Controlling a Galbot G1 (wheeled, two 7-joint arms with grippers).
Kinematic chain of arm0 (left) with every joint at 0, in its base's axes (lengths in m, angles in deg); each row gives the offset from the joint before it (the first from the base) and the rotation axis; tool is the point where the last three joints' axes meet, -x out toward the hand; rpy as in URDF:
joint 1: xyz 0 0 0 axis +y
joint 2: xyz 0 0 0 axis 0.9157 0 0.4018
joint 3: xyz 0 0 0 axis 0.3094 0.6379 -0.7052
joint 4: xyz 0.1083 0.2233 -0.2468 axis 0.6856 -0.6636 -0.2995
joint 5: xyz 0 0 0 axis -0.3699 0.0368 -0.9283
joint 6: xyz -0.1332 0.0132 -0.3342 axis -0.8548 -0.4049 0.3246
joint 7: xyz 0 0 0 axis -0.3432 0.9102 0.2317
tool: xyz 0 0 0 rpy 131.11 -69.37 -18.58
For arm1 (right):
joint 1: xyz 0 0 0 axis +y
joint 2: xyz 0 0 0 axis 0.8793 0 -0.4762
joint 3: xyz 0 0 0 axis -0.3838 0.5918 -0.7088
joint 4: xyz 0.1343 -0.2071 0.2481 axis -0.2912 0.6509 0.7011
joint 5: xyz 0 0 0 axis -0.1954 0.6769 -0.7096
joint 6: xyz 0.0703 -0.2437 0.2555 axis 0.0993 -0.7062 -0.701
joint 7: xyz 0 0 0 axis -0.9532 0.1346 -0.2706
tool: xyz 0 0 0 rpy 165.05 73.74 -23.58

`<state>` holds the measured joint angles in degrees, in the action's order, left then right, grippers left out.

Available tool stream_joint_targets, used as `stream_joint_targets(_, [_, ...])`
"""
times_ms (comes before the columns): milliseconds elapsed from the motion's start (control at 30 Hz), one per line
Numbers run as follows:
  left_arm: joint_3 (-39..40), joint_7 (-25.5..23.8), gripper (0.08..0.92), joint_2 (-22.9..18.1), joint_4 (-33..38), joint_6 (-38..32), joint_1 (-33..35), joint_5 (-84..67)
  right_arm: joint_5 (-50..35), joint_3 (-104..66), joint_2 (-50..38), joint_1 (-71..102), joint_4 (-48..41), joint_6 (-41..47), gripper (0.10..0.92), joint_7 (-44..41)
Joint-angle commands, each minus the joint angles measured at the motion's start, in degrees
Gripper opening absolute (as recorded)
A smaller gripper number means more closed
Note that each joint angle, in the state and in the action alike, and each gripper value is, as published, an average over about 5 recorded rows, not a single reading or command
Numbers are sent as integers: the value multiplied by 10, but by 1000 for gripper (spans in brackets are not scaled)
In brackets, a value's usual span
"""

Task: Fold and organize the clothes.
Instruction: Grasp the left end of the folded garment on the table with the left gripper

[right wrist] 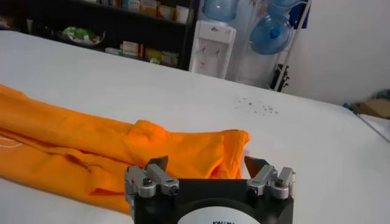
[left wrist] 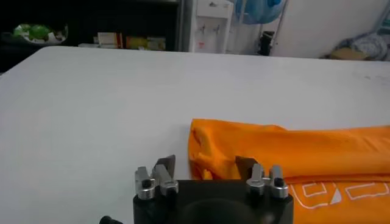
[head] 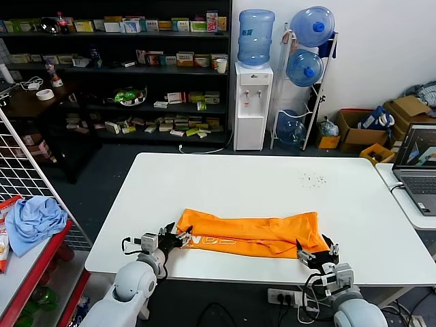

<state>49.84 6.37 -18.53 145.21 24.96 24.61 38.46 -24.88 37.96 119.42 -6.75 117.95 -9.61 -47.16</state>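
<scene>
The clothes are one bright orange T-shirt (head: pixel 252 231), folded into a long strip across the near part of the white table (head: pixel 238 177). White lettering (head: pixel 212 240) shows along its front edge near the left end. My left gripper (head: pixel 174 238) sits open at the strip's left end. In the left wrist view the shirt (left wrist: pixel 304 152) has its corner lying between the spread fingers of the left gripper (left wrist: pixel 205 164). My right gripper (head: pixel 319 251) sits open at the strip's right end. In the right wrist view the shirt's (right wrist: pixel 73 140) end lies bunched between the wide fingers of the right gripper (right wrist: pixel 207 165).
A laptop (head: pixel 417 163) stands on a side table to the right. A wire rack on the left holds a light blue cloth (head: pixel 34 218). Stocked shelves (head: pixel 136 75) and a water dispenser (head: pixel 252 102) stand beyond the table. Both grippers are near the table's front edge.
</scene>
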Motion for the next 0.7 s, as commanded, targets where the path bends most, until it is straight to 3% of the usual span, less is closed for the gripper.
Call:
stream_joint_targets(33, [3, -5, 607, 2, 1, 10, 2, -1, -2, 1, 1, 1, 4, 2, 823, 2])
stream_joint_targets(500, [8, -14, 200, 7, 6, 8, -3, 11, -9, 3, 3, -7, 3, 10, 823, 6])
stream_joint_targets(700, [-1, -16, 126, 16, 9, 8, -2, 16, -10, 4, 5, -10, 2, 11, 823, 7])
